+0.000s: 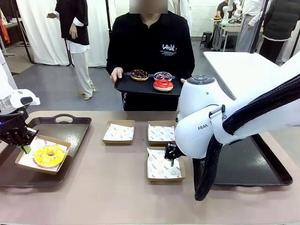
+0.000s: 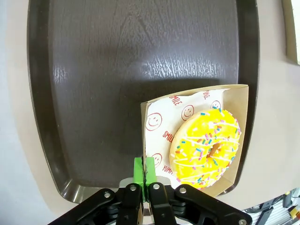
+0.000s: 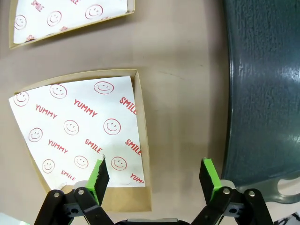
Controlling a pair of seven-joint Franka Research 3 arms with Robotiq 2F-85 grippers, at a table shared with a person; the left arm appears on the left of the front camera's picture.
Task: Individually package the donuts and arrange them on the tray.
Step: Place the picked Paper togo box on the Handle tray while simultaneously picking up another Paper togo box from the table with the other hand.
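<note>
The yellow donut point(image 1: 49, 156) point(image 2: 206, 146) lies in a paper-lined cardboard box point(image 1: 28, 164) point(image 2: 236, 96) on the left brown tray point(image 1: 70, 127) point(image 2: 117, 70). My left gripper point(image 1: 24, 147) point(image 2: 146, 171) is shut on that box's edge. Across the table a person holds a black tray point(image 1: 125, 84) with the chocolate donut point(image 1: 139, 74), the sprinkled purple donut point(image 1: 163, 75) and the red donut point(image 1: 163, 85). My right gripper point(image 1: 172, 159) point(image 3: 154, 176) hangs open above the near empty box point(image 1: 164, 171) point(image 3: 79, 126), one finger over its paper and the other over bare table.
Two more empty lined boxes point(image 1: 118, 132) point(image 1: 161, 132) sit mid-table; one box point(image 3: 70, 14) shows at the top of the right wrist view. A second dark tray point(image 1: 262, 174) point(image 3: 267, 93) lies at the right. My right arm's bulky body blocks the centre right.
</note>
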